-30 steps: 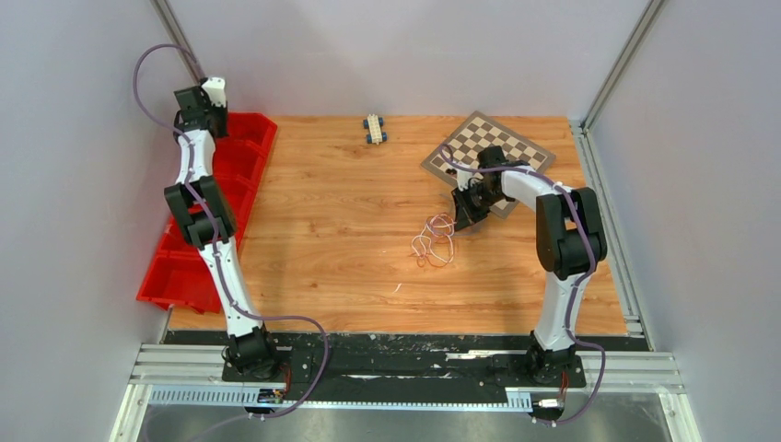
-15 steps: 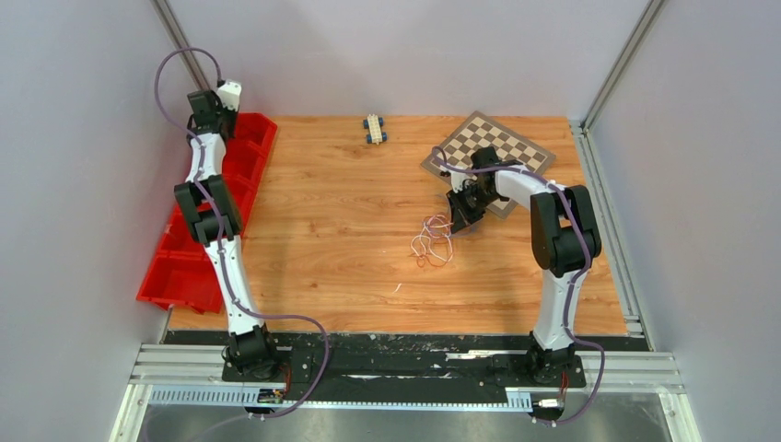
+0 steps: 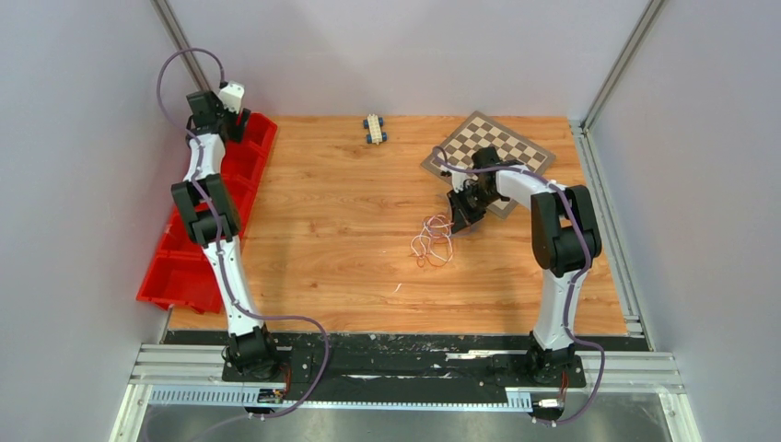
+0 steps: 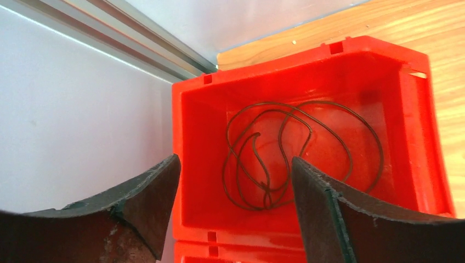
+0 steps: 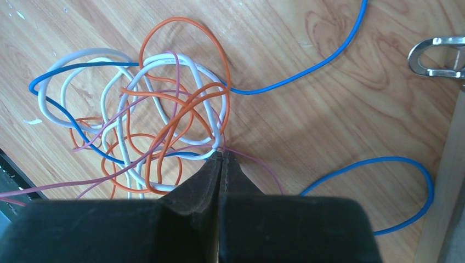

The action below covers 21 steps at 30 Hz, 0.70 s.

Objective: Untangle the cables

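Your cables (image 5: pixel 159 118) — thin, glossy loops, tangle trailing near-left from your right gripper (image 5: pixel 221 156), pinched on a strand; left gripper (image 4: pixel 236 164) spread.

Tabletop (image 3: pixel 322 230): wood-grain surface. On it:
- cables (image 3: pixel 433 239): thin, loosely tangled, white, orange, blue and pink; right of centre.
- chessboard (image 3: pixel 488 138): set at an angle, far right.
- small blue-and-white wheeled toy (image 3: pixel 374 128): far edge.
- red bins (image 3: pixel 170 276): along left edge.
- white fleck (image 3: pixel 398 288): near side.
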Tool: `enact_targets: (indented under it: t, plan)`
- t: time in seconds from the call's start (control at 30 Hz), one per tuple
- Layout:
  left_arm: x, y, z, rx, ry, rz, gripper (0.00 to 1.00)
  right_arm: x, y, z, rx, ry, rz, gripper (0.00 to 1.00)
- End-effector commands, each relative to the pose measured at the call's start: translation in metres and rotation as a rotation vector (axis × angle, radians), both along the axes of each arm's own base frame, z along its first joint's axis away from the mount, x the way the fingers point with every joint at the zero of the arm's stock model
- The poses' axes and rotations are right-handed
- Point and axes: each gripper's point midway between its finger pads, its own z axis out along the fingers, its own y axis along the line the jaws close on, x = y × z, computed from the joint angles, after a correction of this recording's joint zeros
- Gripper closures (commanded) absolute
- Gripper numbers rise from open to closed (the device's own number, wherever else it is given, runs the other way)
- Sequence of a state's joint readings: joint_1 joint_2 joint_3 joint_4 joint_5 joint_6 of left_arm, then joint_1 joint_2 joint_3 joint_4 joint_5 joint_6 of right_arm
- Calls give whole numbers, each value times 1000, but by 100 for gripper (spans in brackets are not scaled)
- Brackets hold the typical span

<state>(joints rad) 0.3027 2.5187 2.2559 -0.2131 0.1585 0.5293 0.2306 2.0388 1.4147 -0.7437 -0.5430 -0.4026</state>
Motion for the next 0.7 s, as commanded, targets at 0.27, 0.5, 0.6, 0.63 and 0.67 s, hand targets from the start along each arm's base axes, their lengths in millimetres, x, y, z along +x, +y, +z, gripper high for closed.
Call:
enact_targets:
  t: [0.27,0.5,0.6,0.63,0.67]
  plan:
    - [-69,-68,155,-134,-54,-238,0,11,-2,46,115,-118,31,100]
    - [-177,-208,150,-408,173,-625,0,10,19,87,254,-199,88,100]
    - [-223,-291,142,-475,237,-791,2,9,22,98,279,-237,103,100]
    - [-242,-307,124,-516,284,-805,3,8,22,99,280,-244,107,100]
    - [-249,-340,124,-552,279,-861,4,6,21,102,282,-251,110,100]
